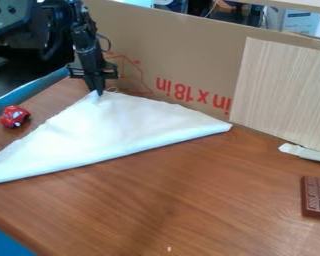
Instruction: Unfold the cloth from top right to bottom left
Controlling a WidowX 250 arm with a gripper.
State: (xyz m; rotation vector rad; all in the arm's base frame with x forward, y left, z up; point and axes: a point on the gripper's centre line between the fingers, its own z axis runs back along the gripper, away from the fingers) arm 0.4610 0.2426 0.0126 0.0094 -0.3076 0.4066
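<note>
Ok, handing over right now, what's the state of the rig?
Gripper: jaws closed on the cloth's far corner, by the cardboard.
Cloth: folded in a rough triangle on the table, long edge toward the camera.
Done: corner pinched, by the look of it.
Left: the unfolding; probably lift that corner and bring it over the long edge.

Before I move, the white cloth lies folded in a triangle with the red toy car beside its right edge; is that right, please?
Almost: the camera view shows the red toy car beside the left edge of the white cloth, which is folded in a triangle.
</note>
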